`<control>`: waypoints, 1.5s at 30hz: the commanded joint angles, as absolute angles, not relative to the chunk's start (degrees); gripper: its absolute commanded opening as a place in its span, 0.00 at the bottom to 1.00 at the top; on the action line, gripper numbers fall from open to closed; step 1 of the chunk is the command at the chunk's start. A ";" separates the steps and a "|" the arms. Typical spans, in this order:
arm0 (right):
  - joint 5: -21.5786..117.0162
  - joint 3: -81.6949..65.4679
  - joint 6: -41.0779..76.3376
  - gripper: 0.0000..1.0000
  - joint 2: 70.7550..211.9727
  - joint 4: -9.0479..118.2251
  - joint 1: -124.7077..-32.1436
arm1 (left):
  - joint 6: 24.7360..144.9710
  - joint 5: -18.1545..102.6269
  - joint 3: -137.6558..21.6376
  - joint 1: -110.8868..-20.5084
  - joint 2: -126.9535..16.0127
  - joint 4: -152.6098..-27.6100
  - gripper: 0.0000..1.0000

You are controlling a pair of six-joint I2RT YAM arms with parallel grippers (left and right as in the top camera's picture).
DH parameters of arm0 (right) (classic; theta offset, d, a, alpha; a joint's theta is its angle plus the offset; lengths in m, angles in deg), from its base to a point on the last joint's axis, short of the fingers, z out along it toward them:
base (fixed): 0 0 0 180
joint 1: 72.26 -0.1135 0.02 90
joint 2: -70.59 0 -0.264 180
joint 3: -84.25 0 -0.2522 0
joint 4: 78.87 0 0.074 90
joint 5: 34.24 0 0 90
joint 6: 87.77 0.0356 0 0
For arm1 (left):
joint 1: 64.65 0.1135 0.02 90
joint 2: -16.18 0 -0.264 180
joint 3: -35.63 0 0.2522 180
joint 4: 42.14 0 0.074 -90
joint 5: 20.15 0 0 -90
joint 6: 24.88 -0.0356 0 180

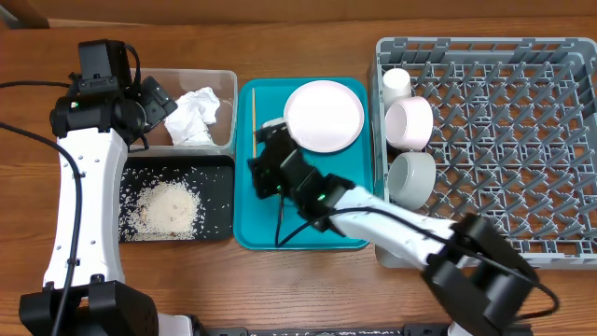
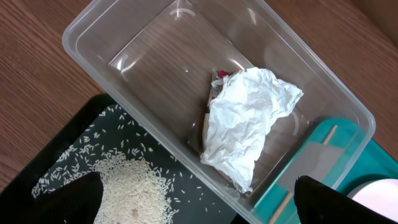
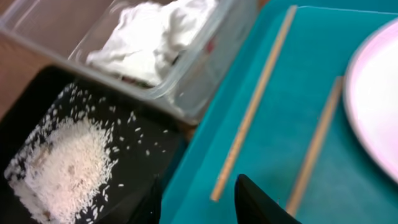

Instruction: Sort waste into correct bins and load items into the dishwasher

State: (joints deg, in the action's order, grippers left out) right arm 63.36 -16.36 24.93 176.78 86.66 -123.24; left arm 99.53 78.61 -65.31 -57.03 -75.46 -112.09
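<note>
My right gripper (image 3: 199, 177) hovers low over the teal tray (image 3: 292, 186). It is open, the jaws a modest gap apart. The near end of one wooden chopstick (image 3: 255, 102) lies between the fingers, untouched. The second chopstick (image 3: 317, 146) lies just right of it, next to the pink-white plate (image 1: 324, 115). My left gripper (image 2: 199, 177) hangs wide open over the clear tub (image 2: 124, 37), holding nothing. In the tub lies the crumpled tissue (image 2: 249, 118), with a bit of red wrapper (image 2: 222, 74) peeking from under it. Rice (image 1: 170, 207) is heaped in the black tray (image 1: 219, 177).
The grey dishwasher rack (image 1: 504, 140) stands at the right. A white cup (image 1: 396, 82) and two bowls (image 1: 409, 123) (image 1: 410, 177) sit along its left side. The right arm (image 1: 392, 219) stretches across the teal tray's lower part.
</note>
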 commanded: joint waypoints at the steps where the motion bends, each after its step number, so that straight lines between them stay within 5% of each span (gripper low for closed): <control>1: 68.69 -14.77 20.82 0.39 178.75 89.72 -126.06 | 100.27 78.34 -66.01 -56.83 -75.66 -112.22 1.00; 34: 79.73 -14.79 23.09 0.30 194.31 100.56 -127.51 | 100.27 78.34 -66.01 -56.83 -75.66 -112.22 1.00; 45: 80.41 -14.77 22.55 0.04 192.35 100.39 -127.48 | 100.27 78.34 -66.01 -56.83 -75.66 -112.22 1.00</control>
State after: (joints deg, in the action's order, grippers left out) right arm 80.03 -15.84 22.81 193.57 100.94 -127.75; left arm 99.55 78.58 -65.31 -57.03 -75.46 -112.09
